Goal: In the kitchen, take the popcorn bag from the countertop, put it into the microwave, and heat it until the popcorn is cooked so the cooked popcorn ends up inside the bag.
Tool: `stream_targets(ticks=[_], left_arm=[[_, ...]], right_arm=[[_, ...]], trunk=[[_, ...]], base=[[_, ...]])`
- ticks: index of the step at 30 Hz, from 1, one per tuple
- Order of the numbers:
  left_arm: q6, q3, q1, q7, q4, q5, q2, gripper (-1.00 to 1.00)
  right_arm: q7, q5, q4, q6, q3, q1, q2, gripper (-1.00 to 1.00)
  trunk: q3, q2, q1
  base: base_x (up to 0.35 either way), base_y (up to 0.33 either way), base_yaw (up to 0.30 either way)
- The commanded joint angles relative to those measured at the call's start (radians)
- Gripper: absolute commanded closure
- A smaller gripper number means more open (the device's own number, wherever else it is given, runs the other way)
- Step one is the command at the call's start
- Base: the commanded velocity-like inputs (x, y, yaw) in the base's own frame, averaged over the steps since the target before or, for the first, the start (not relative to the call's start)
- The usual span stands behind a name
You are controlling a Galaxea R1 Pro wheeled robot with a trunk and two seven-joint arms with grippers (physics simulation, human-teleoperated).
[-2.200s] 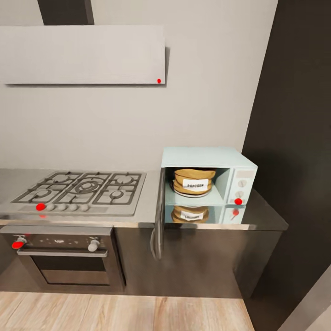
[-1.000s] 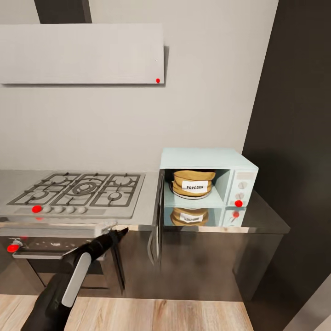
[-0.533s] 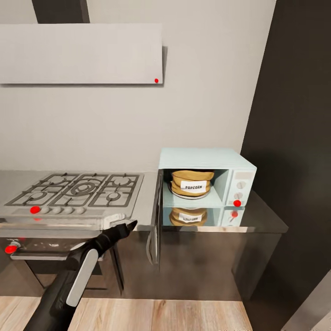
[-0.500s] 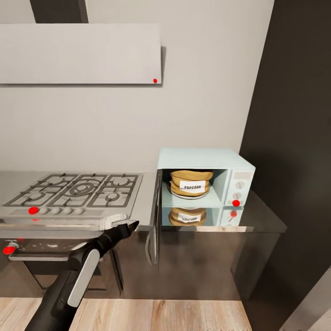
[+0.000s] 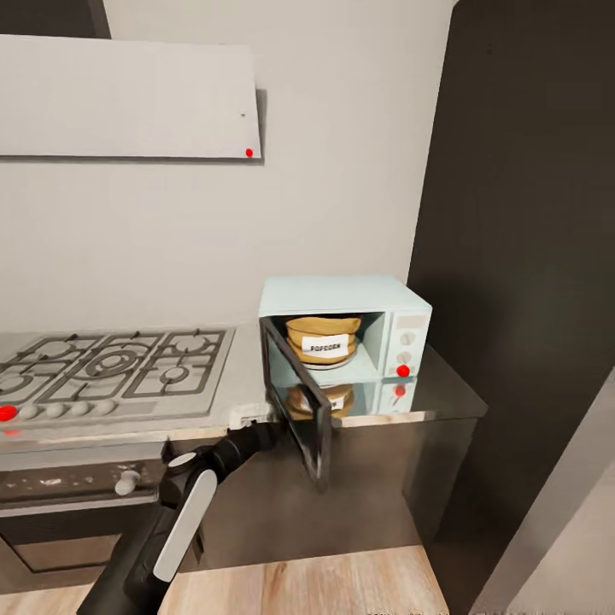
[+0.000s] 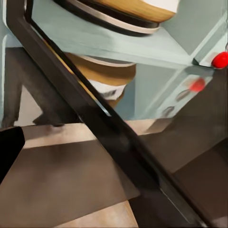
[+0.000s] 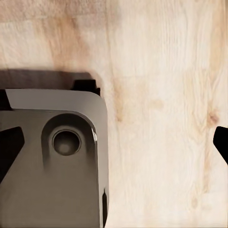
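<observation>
The pale-blue microwave [image 5: 342, 299] stands on the grey countertop [image 5: 448, 397], its dark glass door [image 5: 299, 395] swung about halfway. Inside, on the turntable, sits the tan popcorn bag [image 5: 323, 337] with its white POPCORN label; its lower part is also seen close up in the left wrist view [image 6: 137, 7]. No loose popcorn can be made out. My left gripper [image 5: 260, 430] is against the outer face of the door, low down near the counter edge, one black fingertip [image 6: 9, 152] showing beside the door's edge [image 6: 109, 137]. My right gripper [image 7: 114, 145] hangs open over the wooden floor.
A steel gas hob [image 5: 111, 367] lies left of the microwave, with the built-in oven [image 5: 68, 500] below and a grey hood [image 5: 128, 98] above. A tall dark cabinet [image 5: 530, 213] closes off the right side. My grey base [image 7: 52, 161] shows over the wooden floor [image 7: 161, 95].
The microwave door has swung from fully open to about halfway, with my left arm reaching forward against it. The head camera has turned right, shifting everything left.
</observation>
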Motion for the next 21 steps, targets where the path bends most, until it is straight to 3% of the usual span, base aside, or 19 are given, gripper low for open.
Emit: stream_targets(ticks=[1, 17, 19, 21], left_arm=[[0.005, 0.001, 0.000, -0.002, -0.001, 0.007, -0.001, -1.00], [0.002, -0.002, 0.000, 0.012, -0.021, 0.006, -0.015, -1.00], [0.002, -0.002, 0.000, 0.026, -0.022, 0.006, -0.016, -1.00], [0.002, -0.003, 0.000, 0.077, -0.023, 0.007, -0.016, -1.00]], right_arm=[[0.002, 0.009, 0.003, -0.003, -0.009, -0.002, -0.001, -1.00], [0.002, 0.007, 0.002, -0.003, -0.009, -0.002, -0.002, -1.00], [0.002, 0.008, 0.002, -0.003, -0.009, -0.002, -0.003, -1.00], [0.002, 0.007, 0.002, -0.002, -0.010, -0.002, -0.003, -1.00]], trunk=[[-0.001, -0.001, 0.000], [0.006, -0.001, 0.000], [0.007, -0.001, 0.000], [0.007, -0.001, 0.000]], base=[[0.000, 0.000, -0.241], [0.000, 0.000, -0.241], [0.000, 0.000, -0.241], [0.000, 0.000, -0.241]])
